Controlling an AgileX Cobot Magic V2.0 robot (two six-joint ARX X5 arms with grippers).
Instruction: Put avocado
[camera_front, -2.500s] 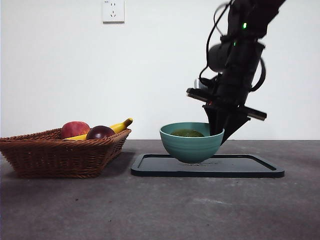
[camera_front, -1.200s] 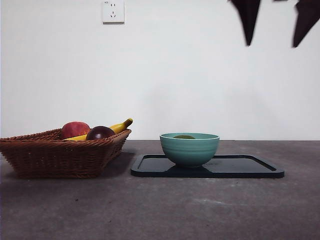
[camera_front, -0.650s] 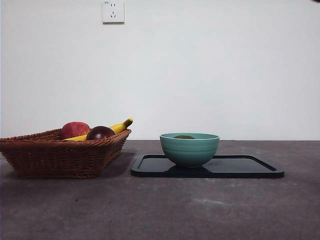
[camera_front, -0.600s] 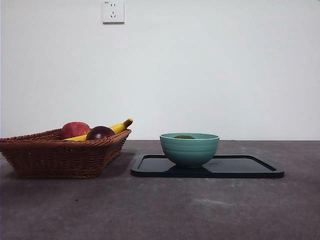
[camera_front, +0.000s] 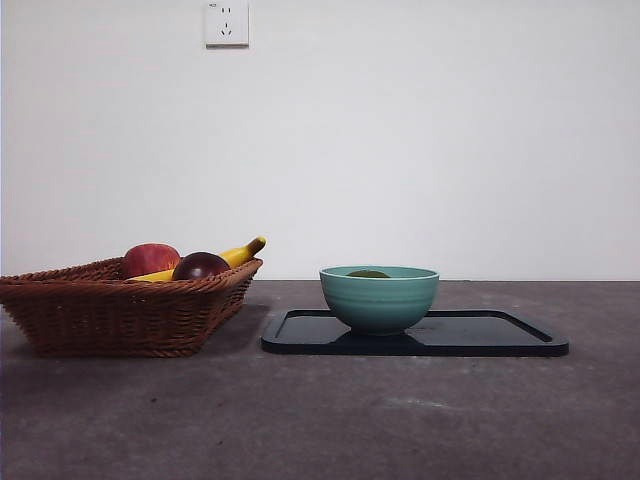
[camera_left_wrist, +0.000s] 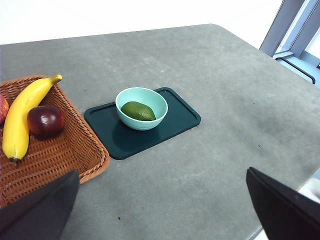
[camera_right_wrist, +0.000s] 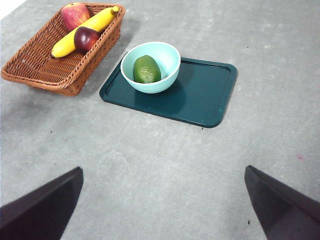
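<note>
Dark green, the avocado (camera_right_wrist: 146, 69) lies in the teal bowl (camera_right_wrist: 160, 80) on the black tray (camera_right_wrist: 205, 95), so you can judge the placing done. From your right end effector (camera_right_wrist: 162, 210), spread wide and empty, it sits toward 12 o'clock, long axis running 11 to 5. Your left end effector (camera_left_wrist: 160, 212), equally released, waits well apart, high above the table (camera_right_wrist: 150, 160).

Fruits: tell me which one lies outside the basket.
The avocado, dark green, alone in the teal bowl; apple, banana and maroon fruit lie in the basket.
</note>
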